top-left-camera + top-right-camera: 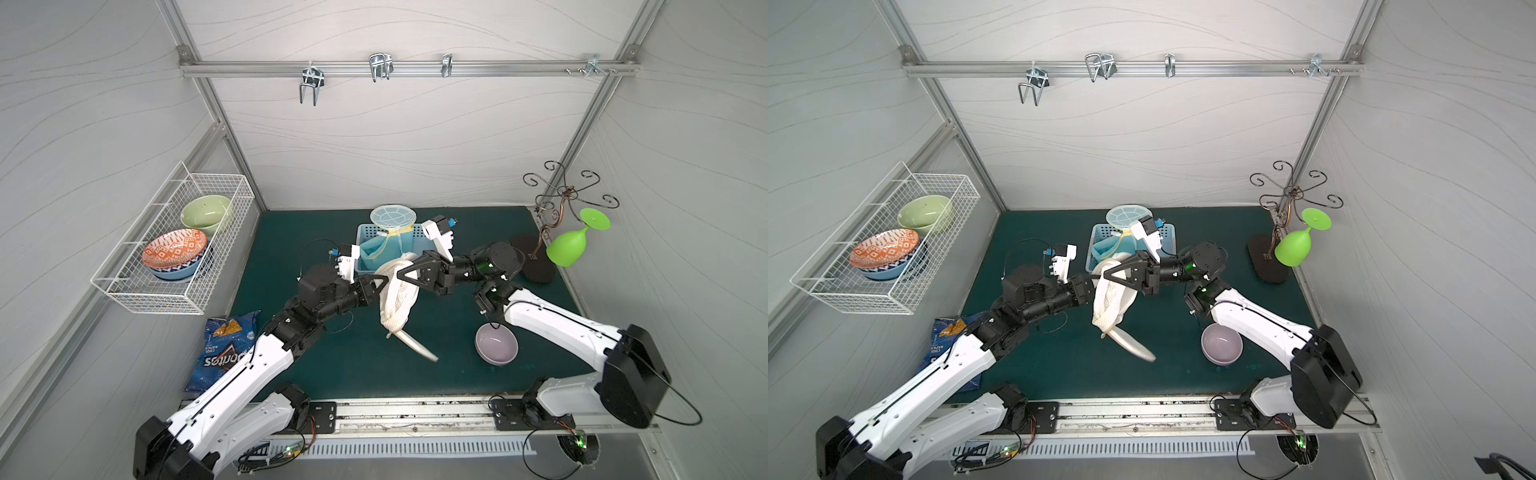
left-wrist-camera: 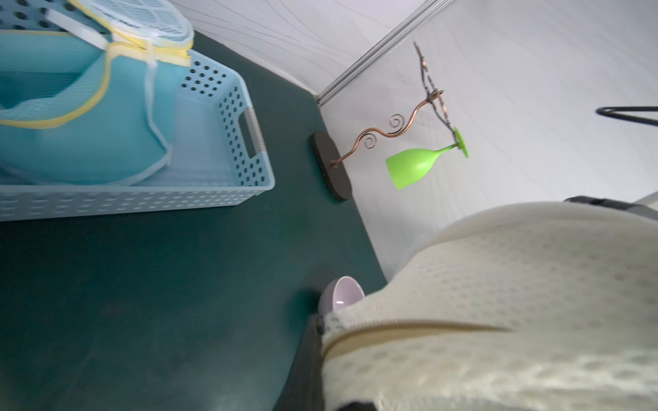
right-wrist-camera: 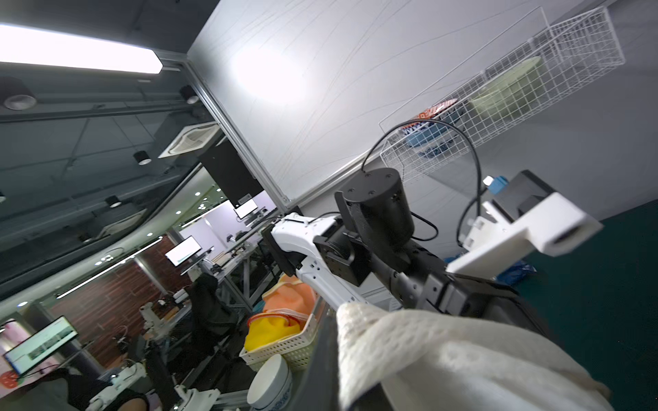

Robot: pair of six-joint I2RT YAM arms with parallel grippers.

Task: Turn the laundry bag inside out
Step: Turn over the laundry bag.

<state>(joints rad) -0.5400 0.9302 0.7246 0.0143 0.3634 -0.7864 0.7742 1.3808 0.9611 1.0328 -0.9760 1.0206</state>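
Both hands meet at the white mesh laundry bag (image 1: 395, 305), which hangs in the air above the middle of the green table (image 1: 374, 374). In both top views the left hand (image 1: 376, 286) is at the left edge of the mesh, its fingers together and clamped on the bag's side. The left wrist view shows the fabric (image 2: 516, 284) bunched right at that hand, with a tan zipper (image 2: 409, 329) running across it. The right hand (image 1: 400, 274) comes in from the opposite side. Its fingers are drawn to a point on the bag's upper rim and pinch the mesh, which drapes over them in the right wrist view (image 3: 445, 356). A pale strip (image 1: 417, 349) trails from the bag's lower end toward the table; I cannot tell whether it touches. Just behind the bag stands a blue perforated basket (image 1: 363, 230). A lilac bowl (image 1: 496, 344) sits near the right arm, well apart from the bag.
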